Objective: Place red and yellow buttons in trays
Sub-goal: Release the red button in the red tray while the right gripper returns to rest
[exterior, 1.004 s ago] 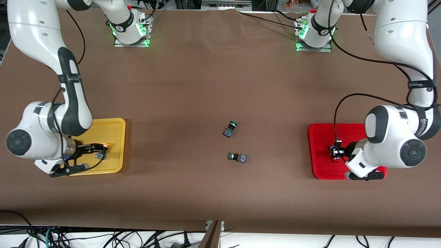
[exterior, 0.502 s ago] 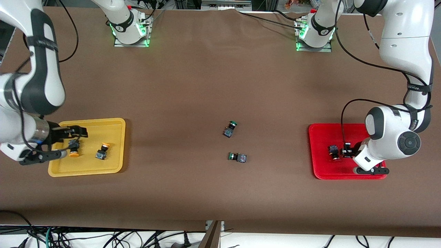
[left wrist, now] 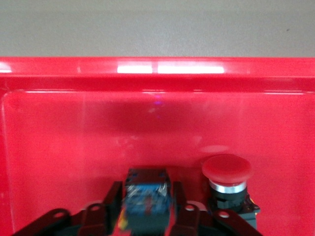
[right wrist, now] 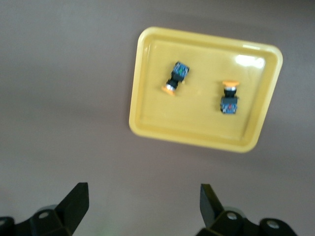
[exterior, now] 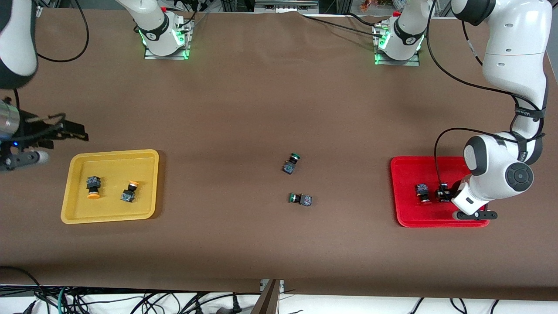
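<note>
Where the table [exterior: 244, 109] lies nearest to the front camera, a green-capped button [exterior: 301, 199] is seen on its side on the bare brown surface, about midway between the two trays.

At the right arm's end of the table the yellow tray [exterior: 148, 183] is found, and two yellow buttons are lying in it, well apart from each other. One yellow button [exterior: 129, 192] is placed toward the tray's middle-facing side, and the other yellow button [exterior: 93, 186] lies closer to the tray's outer edge.

At the left arm's end the red tray [exterior: 403, 174] is set, and both red buttons are held in it, just beside each other. The first red button [exterior: 422, 192] is left free on the tray floor. The second red button [left wrist: 146, 199] is met right at the left gripper [exterior: 444, 193], which is lowered into the tray. Whether this button is clamped or released cannot be told.

A second green-capped button [exterior: 290, 162] is seen farther from the front camera than the first, also on the bare table.

The right gripper [right wrist: 142, 209] is raised over the bare table beside the yellow tray, at the edge of the tray that faces the bases. Its jaws are spread wide, and nothing is carried between them.
</note>
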Robot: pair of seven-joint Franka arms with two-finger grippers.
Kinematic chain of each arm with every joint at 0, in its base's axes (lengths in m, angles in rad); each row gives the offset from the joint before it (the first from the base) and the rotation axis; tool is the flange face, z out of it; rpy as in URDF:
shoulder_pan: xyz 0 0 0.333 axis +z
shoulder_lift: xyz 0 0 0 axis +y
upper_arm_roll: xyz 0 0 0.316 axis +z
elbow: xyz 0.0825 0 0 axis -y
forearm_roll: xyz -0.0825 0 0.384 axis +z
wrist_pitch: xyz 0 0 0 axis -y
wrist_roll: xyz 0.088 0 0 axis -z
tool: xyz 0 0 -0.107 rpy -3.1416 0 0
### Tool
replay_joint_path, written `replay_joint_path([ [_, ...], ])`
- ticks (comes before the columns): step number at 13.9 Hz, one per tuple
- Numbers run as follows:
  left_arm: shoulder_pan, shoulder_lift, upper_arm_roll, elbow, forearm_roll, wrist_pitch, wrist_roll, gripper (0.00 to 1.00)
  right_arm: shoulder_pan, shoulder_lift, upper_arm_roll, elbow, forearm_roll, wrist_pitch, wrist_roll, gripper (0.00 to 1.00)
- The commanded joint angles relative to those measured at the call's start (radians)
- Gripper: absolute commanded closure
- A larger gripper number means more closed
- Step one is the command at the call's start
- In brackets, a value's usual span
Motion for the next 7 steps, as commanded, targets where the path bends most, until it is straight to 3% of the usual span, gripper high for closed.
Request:
replay_joint_path([
  [1,0.018,-0.053,-0.009,0.001,0.017,-0.01,0.017,0.0,-0.003,-0.09,0.068,-0.058,-0.077,-0.055,-0.002,0.0],
  [3,0.012,-0.138,-0.014,0.008,0.017,-0.097,0.049,0.0,-0.003,-0.111,0.113,-0.062,-0.117,-0.089,-0.002,0.0],
  [7,-0.001,-0.306,-0.017,0.009,0.017,-0.232,0.063,0.0,-0.009,-0.156,0.116,-0.059,-0.16,-0.017,-0.005,0.0],
])
